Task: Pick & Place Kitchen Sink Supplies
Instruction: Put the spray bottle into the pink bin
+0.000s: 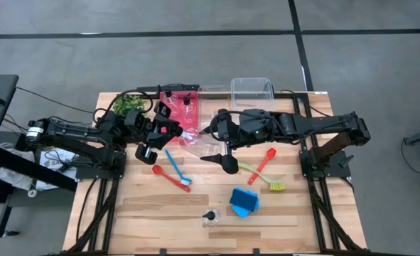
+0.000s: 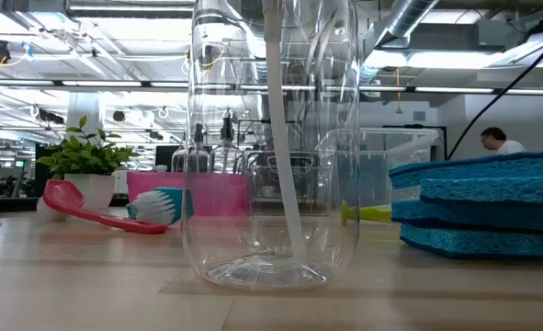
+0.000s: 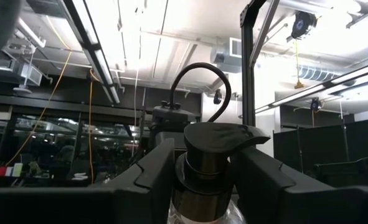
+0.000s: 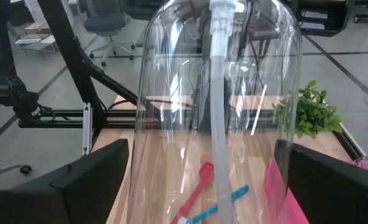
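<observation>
A clear bottle (image 1: 194, 139) with a black pump head (image 3: 218, 140) hangs above the table's middle, between my two grippers. My left gripper (image 1: 180, 134) comes from the table's left and is shut on it. My right gripper (image 1: 208, 135) comes from the right and is open. Its fingers (image 4: 103, 177) stand on either side of the bottle's clear body (image 4: 215, 112). Another clear bottle (image 1: 210, 217) stands on its base near the front edge. Red and blue brushes (image 1: 173, 171), a yellow-green brush (image 1: 263, 176) and blue sponges (image 1: 244, 201) lie on the wood. My left gripper pinches the bottle's dark collar (image 3: 199, 177), just under the pump head, between its two fingers. The fingers slant upward from the table's left. The bottle is lifted clear of the table, pump head up, body below the fingers. My right gripper: whether its open fingers touch the bottle's sides cannot be told.
A red bin (image 1: 180, 107) holding bottles and a clear bin (image 1: 252, 89) stand at the back edge. A green plant (image 1: 128, 105) is at the back left. The standing bottle (image 2: 271, 138) and the sponges (image 2: 492, 207) fill the low view's front.
</observation>
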Controlling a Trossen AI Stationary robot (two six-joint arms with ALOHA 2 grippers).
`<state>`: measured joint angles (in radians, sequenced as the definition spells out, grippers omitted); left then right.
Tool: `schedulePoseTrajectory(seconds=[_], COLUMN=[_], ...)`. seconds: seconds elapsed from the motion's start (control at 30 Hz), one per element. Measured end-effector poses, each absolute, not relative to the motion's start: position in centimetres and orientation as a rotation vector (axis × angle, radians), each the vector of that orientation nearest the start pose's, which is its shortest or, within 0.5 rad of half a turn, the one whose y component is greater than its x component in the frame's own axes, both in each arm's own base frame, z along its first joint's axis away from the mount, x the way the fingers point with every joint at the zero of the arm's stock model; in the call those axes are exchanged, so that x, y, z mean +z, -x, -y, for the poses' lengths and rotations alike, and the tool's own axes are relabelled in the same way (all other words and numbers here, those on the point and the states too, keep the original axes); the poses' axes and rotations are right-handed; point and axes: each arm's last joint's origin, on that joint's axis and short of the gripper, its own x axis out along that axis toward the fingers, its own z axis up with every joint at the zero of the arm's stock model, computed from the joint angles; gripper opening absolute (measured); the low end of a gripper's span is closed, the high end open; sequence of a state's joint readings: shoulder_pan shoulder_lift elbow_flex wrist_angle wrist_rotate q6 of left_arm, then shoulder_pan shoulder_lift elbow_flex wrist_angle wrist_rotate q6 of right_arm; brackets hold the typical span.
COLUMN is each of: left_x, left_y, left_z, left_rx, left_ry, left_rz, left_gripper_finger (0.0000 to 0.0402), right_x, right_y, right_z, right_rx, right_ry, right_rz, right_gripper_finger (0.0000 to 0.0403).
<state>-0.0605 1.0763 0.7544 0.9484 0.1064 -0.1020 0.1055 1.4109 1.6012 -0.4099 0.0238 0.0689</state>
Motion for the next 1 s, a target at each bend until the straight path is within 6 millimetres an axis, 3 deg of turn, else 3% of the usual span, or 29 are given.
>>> schedulePoseTrajectory(seconds=[0.6,1.0], left_x=[37.3,37.4], left_y=[-22.3,-22.2], left_z=[1.7,1.6], left_rx=[-0.197,-0.192], left_ry=[0.085,0.086], left_rz=[0.629,0.645], left_gripper_finger=[0.014,0.0142], right_x=[44.9,46.6], right_y=[-29.9,-27.5], right_z=[-3.9,-3.5], right_rx=[0.099,0.102], right_ry=[-0.025,-0.015], right_rz=[-0.219,-0.157], right_gripper_finger=[0.0398,0.0399])
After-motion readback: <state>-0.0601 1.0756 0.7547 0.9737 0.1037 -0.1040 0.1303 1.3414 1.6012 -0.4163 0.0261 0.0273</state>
